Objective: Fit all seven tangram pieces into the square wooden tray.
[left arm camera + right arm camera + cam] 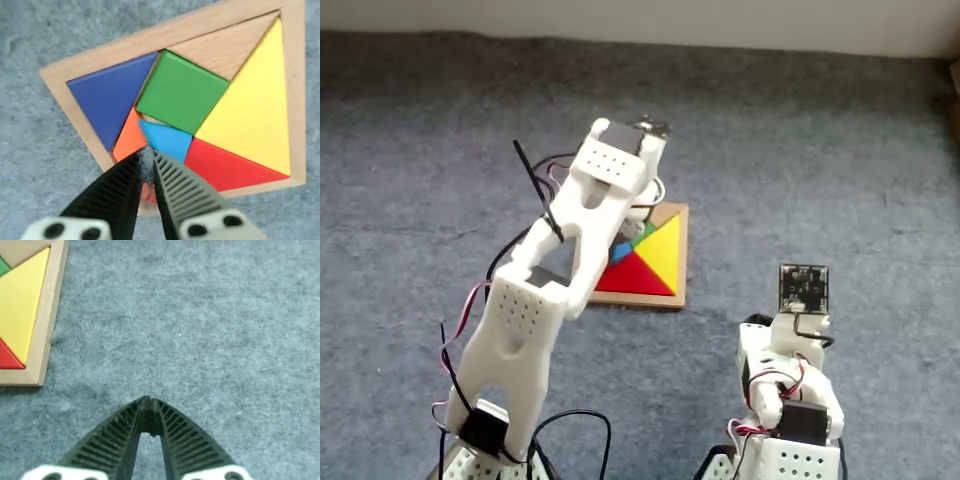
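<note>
Left pincer together at light-blue triangle; right pincer together above carpet; left wrist view: bare tray patch.

Tray: square, pale wood, raised rim, flat on grey carpet.
Yellow triangle: large, seated along one rim side.
Dark blue triangle: large, in the far corner from the yellow.
Green square: central, touching both.
Red triangle: beside the yellow, along the rim.
Light blue triangle: small, between green and red.
Orange piece: narrow, partly hidden, beside the dark blue.
Bare tray floor: triangular patch by the rim.
</note>
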`<move>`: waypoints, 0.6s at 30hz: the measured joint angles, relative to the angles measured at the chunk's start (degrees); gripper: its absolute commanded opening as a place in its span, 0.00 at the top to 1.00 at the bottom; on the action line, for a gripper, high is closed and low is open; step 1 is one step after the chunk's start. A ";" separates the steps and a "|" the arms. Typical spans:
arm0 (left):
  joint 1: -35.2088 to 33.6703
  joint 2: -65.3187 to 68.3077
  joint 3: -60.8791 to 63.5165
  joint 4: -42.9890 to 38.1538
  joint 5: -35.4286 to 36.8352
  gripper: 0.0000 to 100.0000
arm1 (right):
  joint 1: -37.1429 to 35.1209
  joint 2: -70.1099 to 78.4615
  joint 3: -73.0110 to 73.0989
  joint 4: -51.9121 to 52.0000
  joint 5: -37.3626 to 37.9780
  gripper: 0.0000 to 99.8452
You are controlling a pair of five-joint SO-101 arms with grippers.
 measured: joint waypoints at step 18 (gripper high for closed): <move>3.60 -2.55 5.63 -1.05 0.70 0.99 | 0.00 0.00 0.00 0.00 0.00 0.99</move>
